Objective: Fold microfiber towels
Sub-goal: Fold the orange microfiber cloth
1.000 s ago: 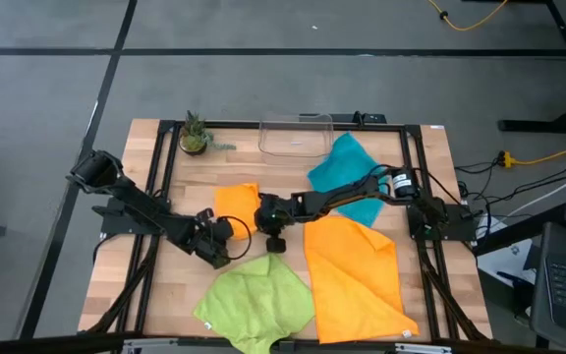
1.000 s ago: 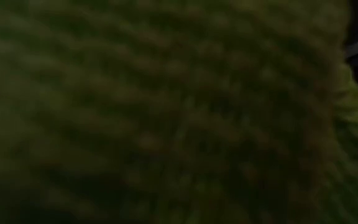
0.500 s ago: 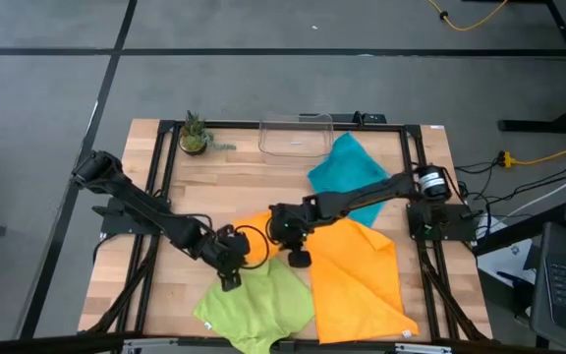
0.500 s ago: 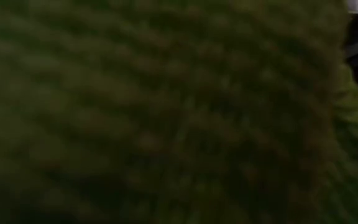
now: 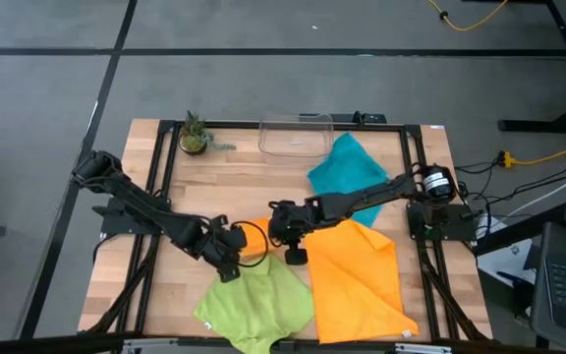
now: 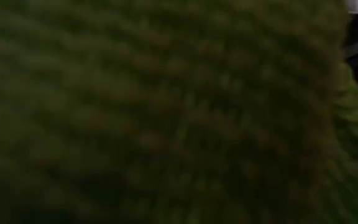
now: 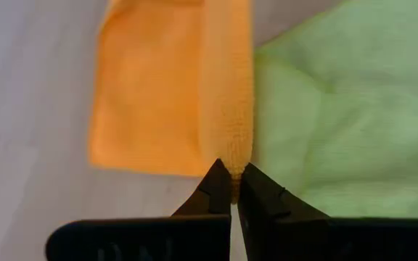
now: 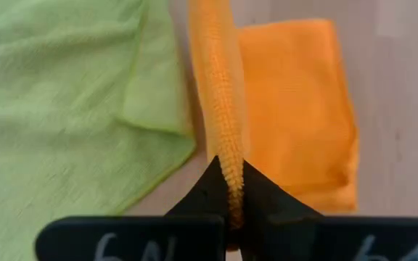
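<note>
Here both tools are pinched shut on the small orange towel (image 5: 254,236): left tool (image 5: 232,264), right tool (image 5: 293,253). Uneven pulling could skew the fold, or drag it onto the lime green towel (image 5: 258,305) nearby.

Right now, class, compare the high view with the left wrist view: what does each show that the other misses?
Only the high view shows the teal towel, large orange towel, clear bin, potted plant and right pincer. Only the left wrist view shows the left pincer shut on the small orange towel's edge. Both show that towel and the lime green towel.
</note>
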Robot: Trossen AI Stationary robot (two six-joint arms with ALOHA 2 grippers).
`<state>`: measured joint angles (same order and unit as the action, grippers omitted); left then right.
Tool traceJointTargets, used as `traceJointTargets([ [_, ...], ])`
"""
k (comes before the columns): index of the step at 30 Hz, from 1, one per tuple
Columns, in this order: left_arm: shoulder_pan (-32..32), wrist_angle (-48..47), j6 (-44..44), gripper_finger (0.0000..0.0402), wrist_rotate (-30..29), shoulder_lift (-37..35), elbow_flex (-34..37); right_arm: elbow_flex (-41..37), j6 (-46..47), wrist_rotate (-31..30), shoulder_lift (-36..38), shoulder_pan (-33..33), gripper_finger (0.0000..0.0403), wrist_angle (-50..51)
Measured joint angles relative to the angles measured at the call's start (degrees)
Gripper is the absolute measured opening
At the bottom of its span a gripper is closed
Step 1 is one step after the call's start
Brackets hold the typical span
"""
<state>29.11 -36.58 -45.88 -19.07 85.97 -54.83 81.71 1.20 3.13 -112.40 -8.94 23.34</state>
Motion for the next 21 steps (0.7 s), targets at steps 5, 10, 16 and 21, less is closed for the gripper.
traceJointTargets([
  [5,-1.1,-0.3,-0.5,0.0,-1.3,0.0,1.1,0.1,0.0,-0.5,-1.8,1.2,0.0009,-1.9],
  [10,-3.0,0.2,-0.3,0.0,-1.4,0.0,3.7,0.1,0.0,-1.9,-4.1,2.1,0.0009,-3.2],
  [16,-4.8,0.9,-0.3,0.0,-1.8,0.0,7.3,0.1,0.1,-6.0,-5.2,3.1,0.0009,-4.6],
  [21,-5.5,4.1,-0.1,0.0,-4.1,-0.1,10.2,0.1,0.0,-6.1,-6.6,3.7,0.001,-5.7],
])
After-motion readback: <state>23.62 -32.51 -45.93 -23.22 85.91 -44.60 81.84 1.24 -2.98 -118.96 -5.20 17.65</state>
